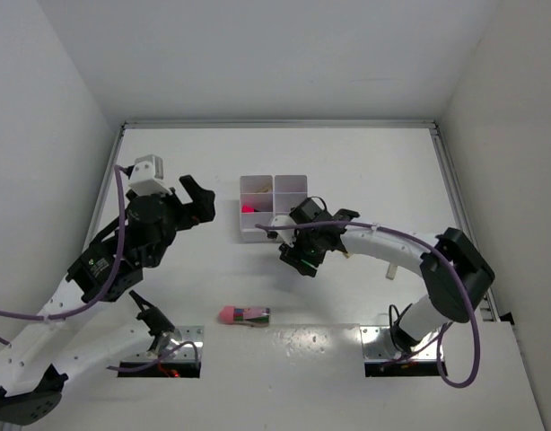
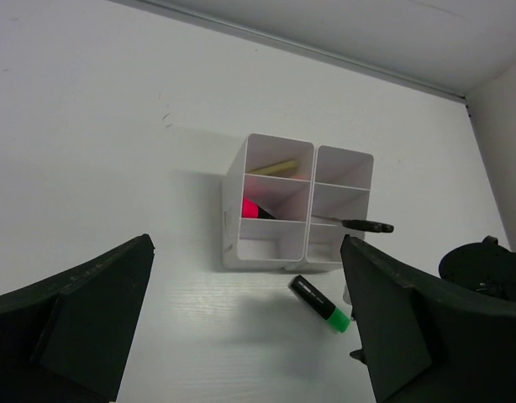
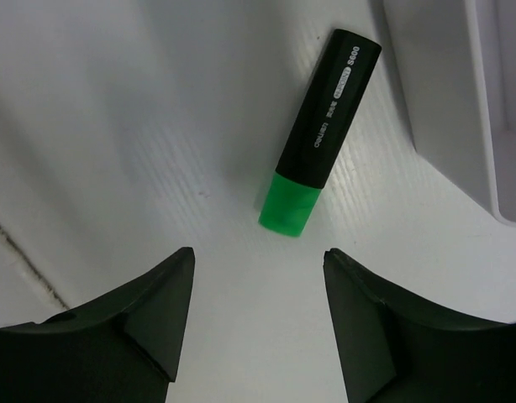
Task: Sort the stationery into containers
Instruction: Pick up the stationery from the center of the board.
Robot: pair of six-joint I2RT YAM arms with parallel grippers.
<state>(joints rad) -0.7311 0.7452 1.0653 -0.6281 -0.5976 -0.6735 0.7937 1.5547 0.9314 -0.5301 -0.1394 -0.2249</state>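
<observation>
The green-capped highlighter [image 3: 321,138] lies flat on the bench [image 1: 365,171], just beside the near right corner of the white organizer tray [image 2: 231,231], apart from its wall and pointing its black end towards it. Directly over the highlighter hangs the right tool [image 3: 258,277], its fingers spread wide to either side of the green cap and touching nothing. Inside the tray, a yellowish pen [image 2: 273,167] sits in the far left compartment, something pink [image 2: 250,206] in the middle left one, and a black-handled item [image 2: 359,225], probably the scissors, sticks out of the right column. The left tool [image 2: 245,243] hovers off the tray's left side, likewise spread and empty. Well away from the tray, towards the arm bases, a pink-capped tube of coloured pens waits on the bench. The step in hand looks like the approach to picking up the green highlighter. Next, the right tool would need to drop lower, line its fingers across the barrel rather than along it, and close on the black body before lifting it over the tray wall.
</observation>
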